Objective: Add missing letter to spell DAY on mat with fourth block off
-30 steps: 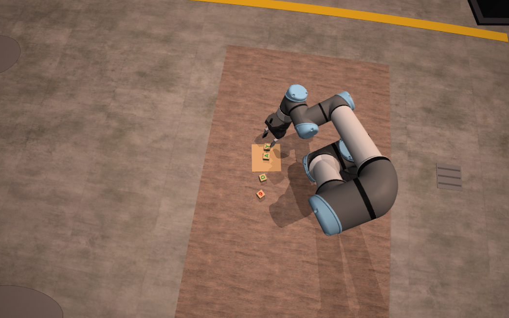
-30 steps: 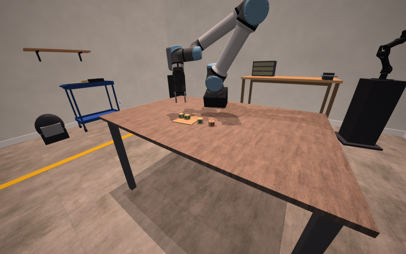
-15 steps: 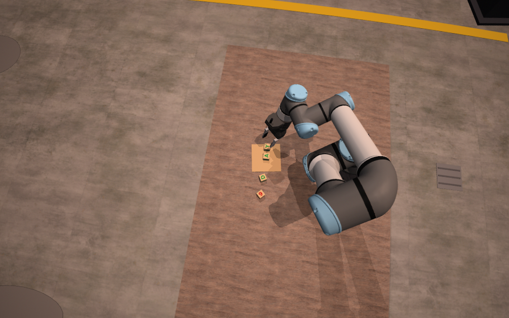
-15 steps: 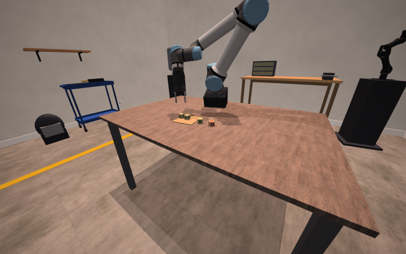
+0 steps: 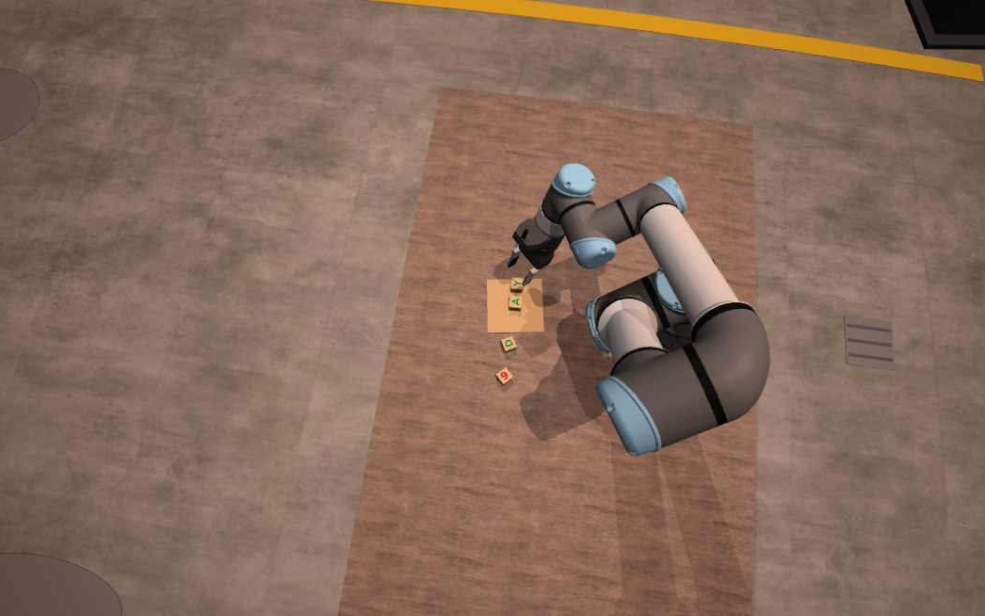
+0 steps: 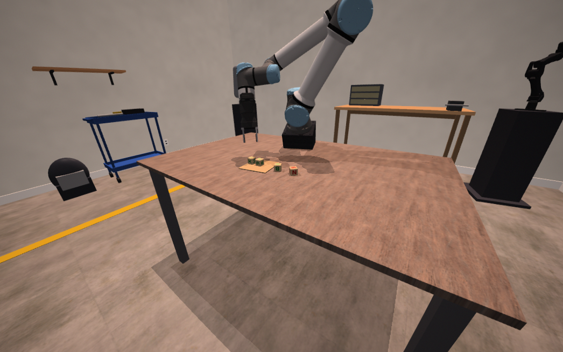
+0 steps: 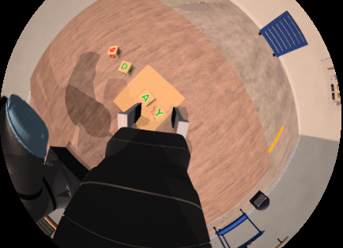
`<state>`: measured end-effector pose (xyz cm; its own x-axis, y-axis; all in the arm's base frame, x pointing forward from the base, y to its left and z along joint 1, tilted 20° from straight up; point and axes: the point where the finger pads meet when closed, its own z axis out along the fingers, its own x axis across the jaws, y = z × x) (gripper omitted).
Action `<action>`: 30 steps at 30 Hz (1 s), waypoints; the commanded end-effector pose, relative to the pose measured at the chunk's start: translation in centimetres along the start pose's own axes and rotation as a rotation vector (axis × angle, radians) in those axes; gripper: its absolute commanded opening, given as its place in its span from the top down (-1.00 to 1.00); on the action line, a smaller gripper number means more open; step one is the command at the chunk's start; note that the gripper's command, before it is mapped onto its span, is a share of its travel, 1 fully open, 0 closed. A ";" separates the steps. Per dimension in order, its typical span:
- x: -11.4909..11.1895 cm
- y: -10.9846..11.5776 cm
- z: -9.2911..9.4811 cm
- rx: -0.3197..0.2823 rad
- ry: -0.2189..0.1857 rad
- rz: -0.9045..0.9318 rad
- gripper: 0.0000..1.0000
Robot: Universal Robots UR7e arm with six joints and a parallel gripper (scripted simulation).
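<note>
The tan mat (image 5: 496, 321) (image 6: 251, 168) (image 7: 166, 89) lies flat. The A block (image 5: 514, 302) (image 6: 259, 162) (image 7: 145, 97) and the Y block (image 5: 517, 284) (image 6: 251, 160) (image 7: 159, 112) stand on it, green letters up, a small gap apart, Y near one mat edge. The D block (image 5: 508, 344) (image 6: 278, 167) (image 7: 125, 67) is off the mat, just beyond the opposite edge, green D up, slightly turned. The fourth block (image 5: 504, 375) (image 6: 293, 170) (image 7: 113, 51), with a red 9 or 6 up, lies farther out. My gripper (image 5: 520, 271) (image 6: 250, 140) (image 7: 156, 110) is open and empty, above the table near the Y end.
The brown tabletop (image 5: 443, 459) (image 6: 362, 209) (image 7: 221, 121) surrounds the mat. The arm's black base (image 6: 298, 136) stands at the table's far side in the exterior view. The A block lies between the Y block and the D side of the mat.
</note>
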<state>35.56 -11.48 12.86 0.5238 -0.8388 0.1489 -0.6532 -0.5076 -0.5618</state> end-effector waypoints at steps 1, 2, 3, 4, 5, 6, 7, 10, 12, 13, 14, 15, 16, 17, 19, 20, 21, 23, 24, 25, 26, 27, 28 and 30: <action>0.1 0.0 0.0 0.000 0.000 0.001 -1.00; 0.1 0.0 0.0 0.000 0.000 0.001 -1.00; 0.1 0.0 0.0 0.000 0.000 0.001 -1.00; 0.1 0.0 0.0 0.000 0.000 0.001 -1.00; 0.1 0.0 0.0 0.000 0.000 0.001 -1.00; 0.1 0.0 0.0 0.000 0.000 0.001 -1.00; 0.1 0.0 0.0 0.000 0.000 0.001 -1.00; 0.1 0.0 0.0 0.000 0.000 0.001 -1.00; 0.1 0.0 0.0 0.000 0.000 0.001 -1.00; 0.1 0.0 0.0 0.000 0.000 0.001 -1.00; 0.0 0.0 0.0 0.000 0.001 -0.001 -1.00; 0.0 0.0 0.0 0.000 0.000 -0.002 -1.00; 0.0 -0.1 0.0 -0.001 0.000 -0.004 -1.00; 0.0 -0.1 0.0 -0.002 -0.001 -0.009 -1.00; -0.1 -0.2 0.0 -0.006 -0.003 -0.023 -1.00; -0.1 -0.3 0.0 -0.009 -0.005 -0.033 -1.00; -0.2 -0.4 0.0 -0.013 -0.008 -0.045 -1.00; -0.6 -0.7 0.1 -0.021 -0.017 -0.078 -1.00; -0.8 -0.9 0.2 -0.027 -0.022 -0.099 -1.00; -1.0 -1.1 0.2 -0.033 -0.028 -0.123 -1.00; -1.2 -1.4 0.3 -0.040 -0.035 -0.150 -1.00; -1.4 -1.6 0.3 -0.046 -0.040 -0.172 -1.00; -1.4 -1.6 0.3 -0.046 -0.040 -0.172 -1.00; -1.7 -1.8 0.4 -0.054 -0.047 -0.205 -1.00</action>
<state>35.88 -10.11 13.09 0.6025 -0.7767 0.1836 -0.6090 -0.5961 -0.5232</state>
